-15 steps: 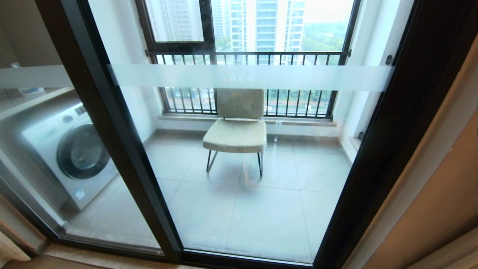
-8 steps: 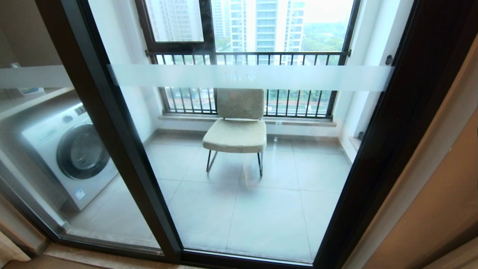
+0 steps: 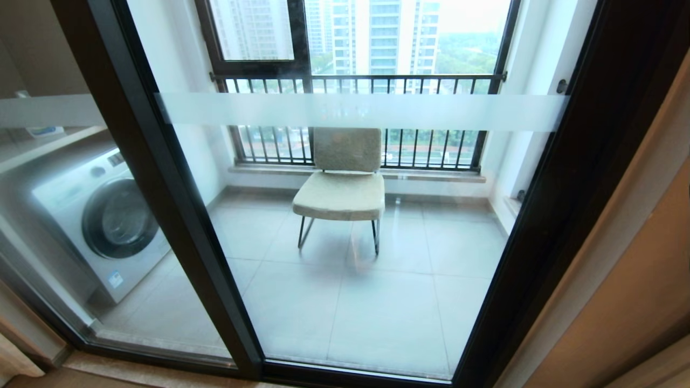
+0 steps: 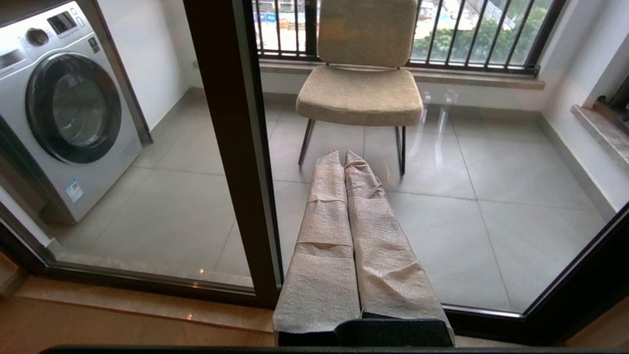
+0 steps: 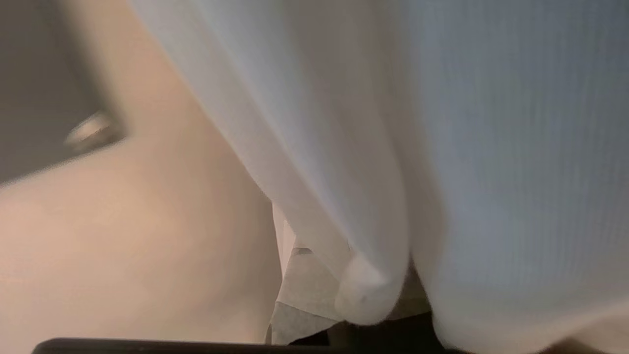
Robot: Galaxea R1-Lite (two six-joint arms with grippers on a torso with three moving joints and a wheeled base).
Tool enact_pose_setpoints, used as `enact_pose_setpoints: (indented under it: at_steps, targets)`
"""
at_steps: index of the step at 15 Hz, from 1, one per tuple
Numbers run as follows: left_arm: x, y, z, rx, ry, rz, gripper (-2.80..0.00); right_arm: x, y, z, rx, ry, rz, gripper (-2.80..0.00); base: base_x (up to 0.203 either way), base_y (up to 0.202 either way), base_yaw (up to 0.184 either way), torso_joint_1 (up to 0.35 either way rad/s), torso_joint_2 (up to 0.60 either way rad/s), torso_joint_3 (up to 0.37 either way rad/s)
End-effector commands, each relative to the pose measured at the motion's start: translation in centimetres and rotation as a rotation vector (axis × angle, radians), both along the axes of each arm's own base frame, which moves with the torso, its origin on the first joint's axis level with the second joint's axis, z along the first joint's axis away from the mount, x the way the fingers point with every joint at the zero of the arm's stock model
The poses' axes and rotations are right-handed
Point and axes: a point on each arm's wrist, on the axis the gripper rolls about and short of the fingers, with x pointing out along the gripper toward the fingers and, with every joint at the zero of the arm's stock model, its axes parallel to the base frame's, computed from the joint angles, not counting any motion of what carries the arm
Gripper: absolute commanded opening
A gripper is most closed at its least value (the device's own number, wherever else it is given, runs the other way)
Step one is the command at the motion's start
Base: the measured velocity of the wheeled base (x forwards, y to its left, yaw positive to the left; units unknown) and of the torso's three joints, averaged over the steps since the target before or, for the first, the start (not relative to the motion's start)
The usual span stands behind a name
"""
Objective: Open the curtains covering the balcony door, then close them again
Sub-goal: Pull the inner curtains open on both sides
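Observation:
The balcony door (image 3: 178, 215) stands uncovered, its glass crossed by a frosted band (image 3: 356, 110) between dark frames. The beige curtains (image 3: 636, 280) hang bunched along the right edge of the head view, and neither arm shows there. My left gripper (image 4: 342, 155) is shut and holds nothing, its tape-wrapped fingers pointing at the door glass. My right gripper (image 5: 314, 255) sits inside the drapes. A sheer white panel (image 5: 442, 147) lies over it, with a beige fold (image 5: 123, 246) beside it. Only one wrapped finger (image 5: 302, 290) shows.
Behind the glass stand a beige chair (image 3: 342, 183) and a white washing machine (image 3: 102, 215) on grey tiles. A dark-framed window with railing bars (image 3: 356, 81) lies beyond. A wooden sill (image 4: 123, 314) runs along the door's foot. A sliver of beige cloth (image 3: 11, 364) shows at lower left.
The beige fold at the lower right corner of the head view has shifted slightly. The door, the chair and the left gripper are unchanged.

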Motion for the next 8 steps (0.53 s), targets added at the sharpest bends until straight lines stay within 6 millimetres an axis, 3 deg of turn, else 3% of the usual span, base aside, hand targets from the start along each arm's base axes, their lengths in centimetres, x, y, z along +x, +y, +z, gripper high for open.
enact_pose_setpoints:
  at_steps: [1,8]
  targets:
    - [0.0,0.0,0.0,0.0,0.0,0.0,-2.8,-0.8,2.0,0.5,-0.025,0.004,0.035,-2.8,0.0,0.0,0.0,0.0,0.0,0.0]
    - [0.0,0.0,0.0,0.0,0.0,0.001,-2.8,-3.5,7.7,-2.0,0.007,0.074,0.208,-2.8,0.0,0.0,0.0,0.0,0.0,0.0]
